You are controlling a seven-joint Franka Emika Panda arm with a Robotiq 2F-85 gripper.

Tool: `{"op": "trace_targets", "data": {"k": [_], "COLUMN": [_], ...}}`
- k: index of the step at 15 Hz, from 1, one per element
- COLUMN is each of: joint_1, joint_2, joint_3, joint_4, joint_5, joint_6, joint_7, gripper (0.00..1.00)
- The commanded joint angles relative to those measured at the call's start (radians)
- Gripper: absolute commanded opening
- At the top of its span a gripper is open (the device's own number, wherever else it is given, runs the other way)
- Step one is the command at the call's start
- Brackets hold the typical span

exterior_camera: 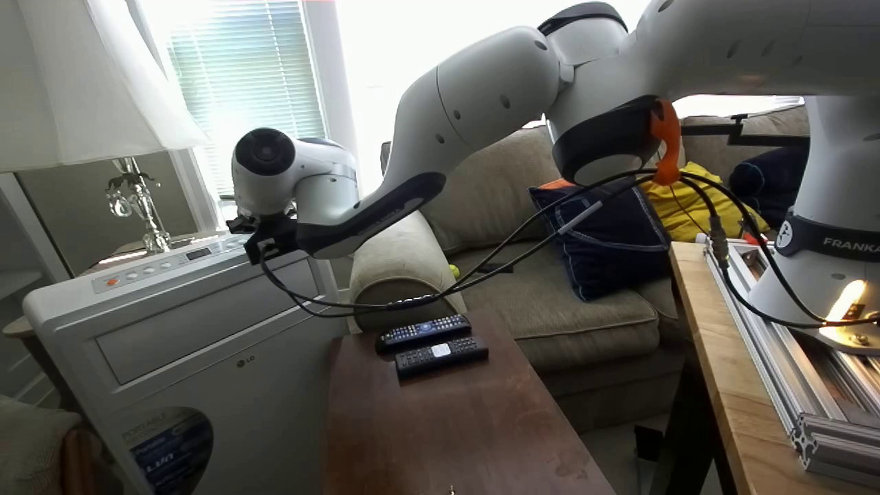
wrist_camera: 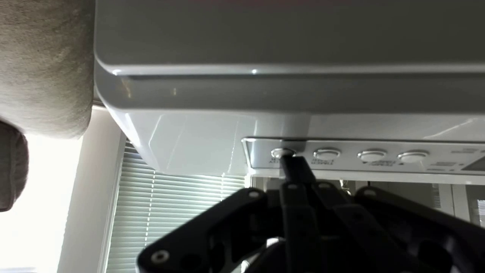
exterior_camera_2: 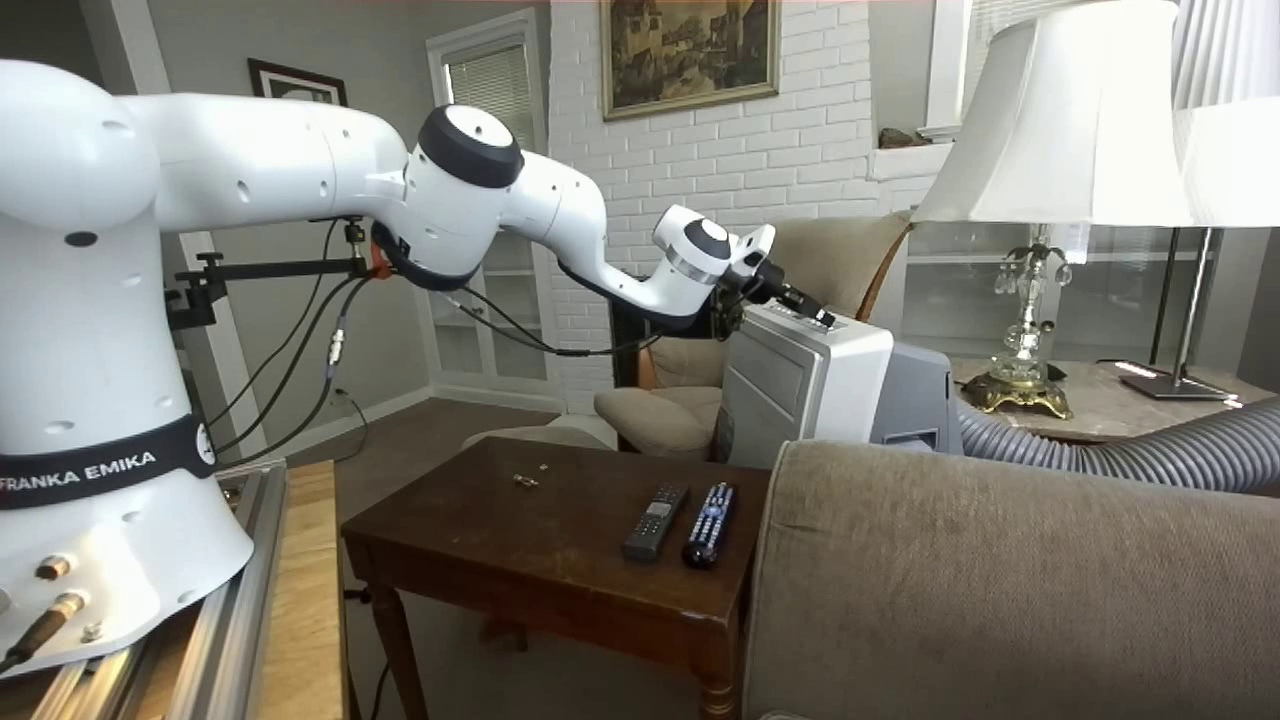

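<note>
Since the end button (wrist_camera: 279,152) on the AC (exterior_camera: 206,357) is small, having my jaws together makes sense imo: one narrow tip right at it, can't tell if touching. Remotes (exterior_camera_2: 656,520) sit side by side on the side table (exterior_camera_2: 520,525), probably handy for the sofa (exterior_camera_2: 1010,580)

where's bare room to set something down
The brown table is bare between the two remotes and the small shiny bits. Crowded: its end by the sofa arm, where both remotes lie, and the control panel, with the shut gripper at a button.
</note>
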Motion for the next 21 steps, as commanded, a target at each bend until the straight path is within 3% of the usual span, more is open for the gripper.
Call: {"op": "trace_targets", "data": {"k": [1,6,11,15,18,20,21], "joint_1": [-0.014,-0.023,-0.039,-0.028,-0.056,-0.089,-0.099], "joint_2": [0.022,0.027,-0.01,-0.091,-0.194,-0.28,-0.31], "joint_3": [0.051,0.057,0.014,0.053,0.217,0.39,0.403], "joint_4": [0.012,0.028,0.091,0.056,-0.004,-0.064,-0.079], "joint_5": [-0.01,-0.004,0.023,0.032,0.075,0.053,0.085], "joint_6": [-0.058,-0.076,0.032,0.021,0.028,0.015,-0.021], "joint_7": [-0.017,-0.031,0.049,0.004,-0.209,-0.346,-0.415], "gripper": [0.0,0.0,0.0,0.0,0.0,0.0,0.0]}}
